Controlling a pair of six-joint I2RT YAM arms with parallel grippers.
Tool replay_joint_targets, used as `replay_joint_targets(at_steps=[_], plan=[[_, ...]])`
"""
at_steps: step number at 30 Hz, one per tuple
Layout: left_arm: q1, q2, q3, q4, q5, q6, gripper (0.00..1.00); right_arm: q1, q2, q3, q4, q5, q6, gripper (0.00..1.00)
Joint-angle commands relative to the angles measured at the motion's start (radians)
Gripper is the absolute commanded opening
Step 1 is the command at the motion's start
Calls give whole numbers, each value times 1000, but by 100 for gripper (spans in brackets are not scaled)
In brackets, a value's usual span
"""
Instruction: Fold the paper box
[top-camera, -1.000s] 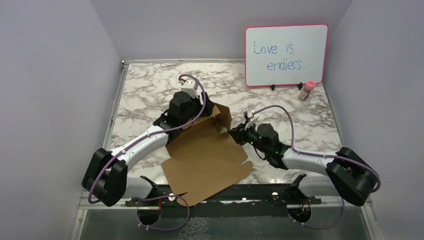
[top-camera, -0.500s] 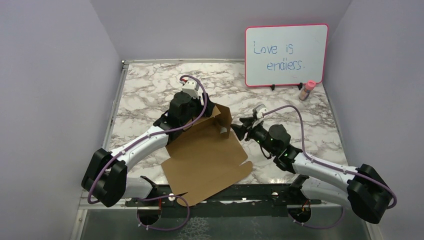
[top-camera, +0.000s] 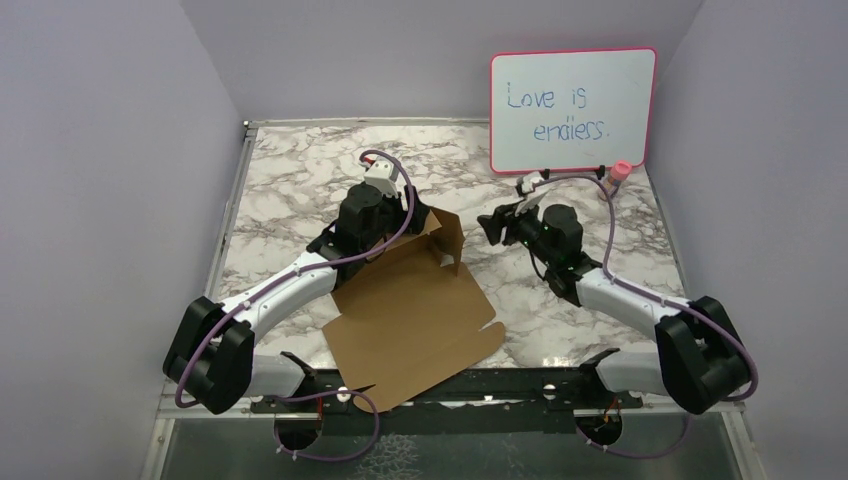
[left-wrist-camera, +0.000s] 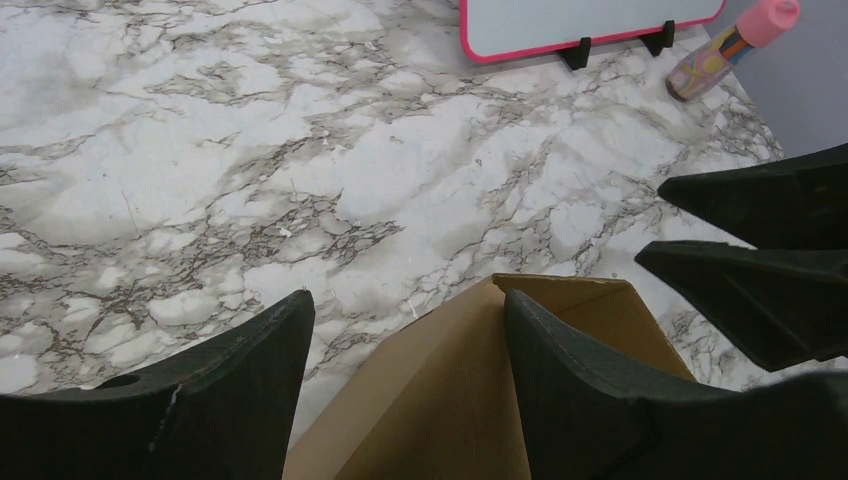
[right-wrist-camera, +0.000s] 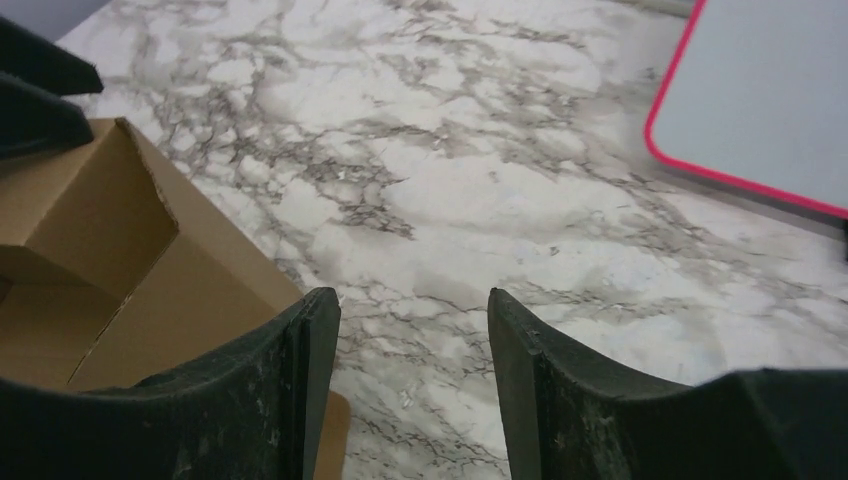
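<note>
From above, the paper box (top-camera: 410, 320) lies mostly flat on the marble table (top-camera: 300, 170). It sits nearer the arm bases than the pink-framed whiteboard (top-camera: 572, 110) and off to the board's left, with its far corner folded upright. The left gripper (top-camera: 392, 238) sits at that raised corner, farther left of the whiteboard than anything else in play. The right gripper (top-camera: 490, 224) hangs just below the whiteboard's lower left corner and points away from the board, with bare marble between it and the cardboard. A pink-capped bottle (top-camera: 620, 170) stands under the whiteboard's lower right corner.

The left wrist camera looks toward the whiteboard, whose bottom edge and stand feet show at the top of the view. The left arm's two dark fingers (left-wrist-camera: 200, 390) are spread wide, and the folded cardboard corner rises between them. It lies against the finger on the whiteboard's side, and marble shows between it and the other. At the right of this view, below the bottle, the right arm's fingertips (left-wrist-camera: 750, 200) also stand apart.

From the right wrist camera, the whiteboard's pink frame cuts across the upper right. The right arm's fingers (right-wrist-camera: 260, 390) are parted over marble with nothing between them. The upright cardboard corner stands at the side of the view away from the whiteboard, beside the tips of the left arm's fingers.
</note>
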Motion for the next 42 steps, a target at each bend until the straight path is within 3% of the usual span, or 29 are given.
replay_joint_targets(at_steps=[1,12,21,32,42], plan=[[-5,-1,-17,-80,-10,25,70,1,74,46,-6,-254,-25,61],[-6,7,-16,-73,-4,16,70,4,233,24,188,-551,-18,64],[-6,16,-13,-63,12,8,70,11,315,29,331,-640,-27,65],[-7,32,-15,-33,68,-24,70,75,382,48,408,-602,-69,65],[-7,38,-20,1,138,-74,70,128,439,61,506,-502,-109,59]])
